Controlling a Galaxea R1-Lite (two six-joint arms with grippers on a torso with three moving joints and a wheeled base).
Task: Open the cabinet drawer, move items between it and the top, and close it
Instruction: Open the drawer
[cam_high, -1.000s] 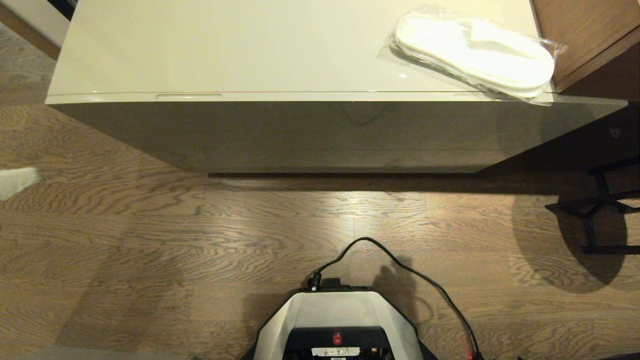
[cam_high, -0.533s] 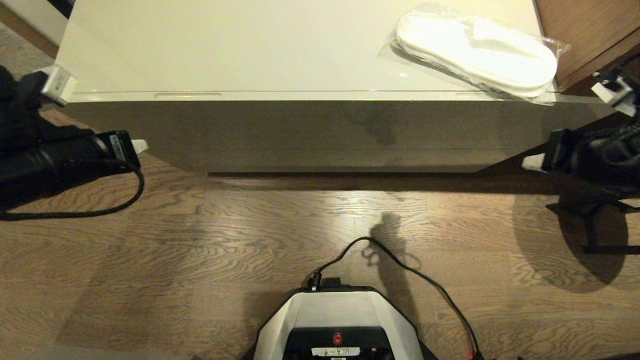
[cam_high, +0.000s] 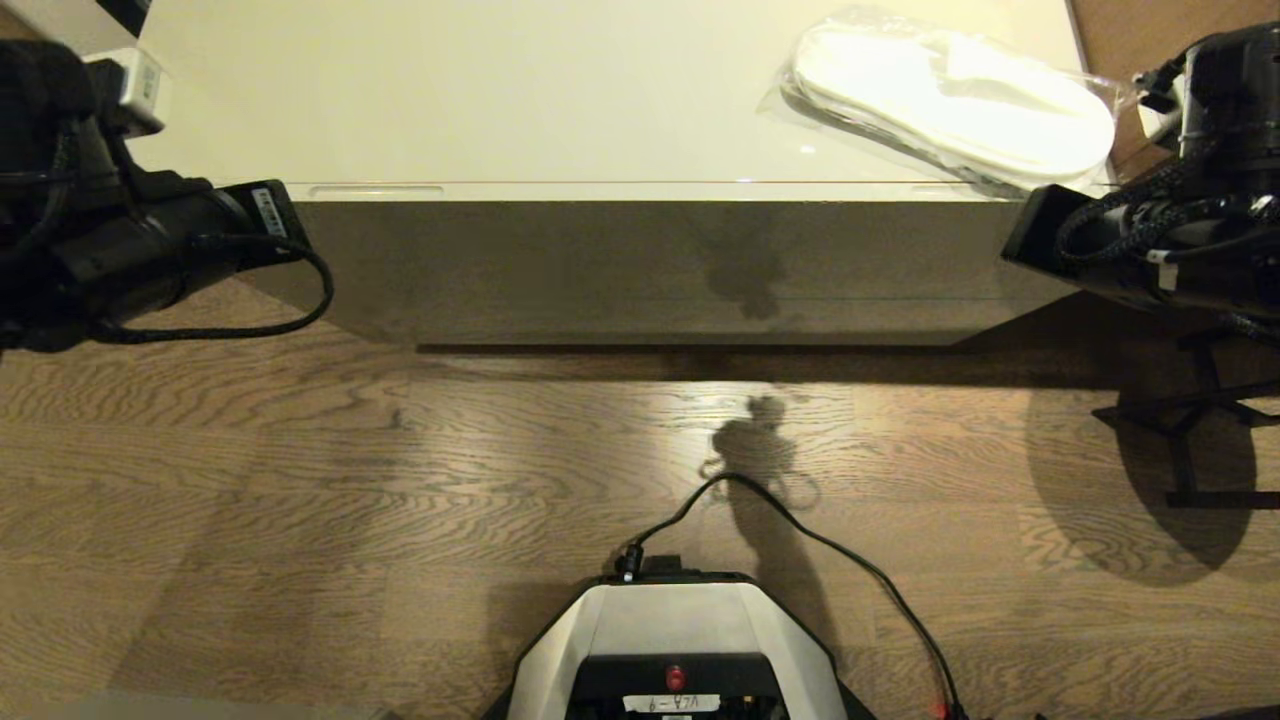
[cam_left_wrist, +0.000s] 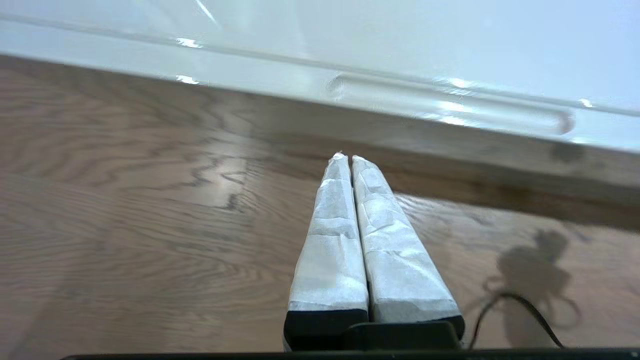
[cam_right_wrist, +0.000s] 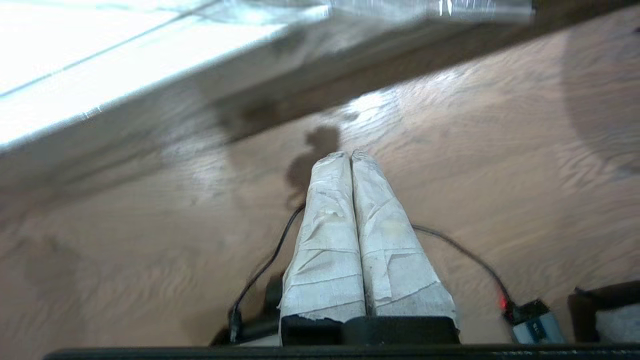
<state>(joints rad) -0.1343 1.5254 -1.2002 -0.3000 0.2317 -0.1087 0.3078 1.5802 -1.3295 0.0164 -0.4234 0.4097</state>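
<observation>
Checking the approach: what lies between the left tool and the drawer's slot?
Only bare wooden floor and the drawer's glossy front, in the left wrist view; the shut left tool is short of the slot.

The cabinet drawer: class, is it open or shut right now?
Shut. The cabinet drawer sits flush under the top; no interior shows.
</observation>
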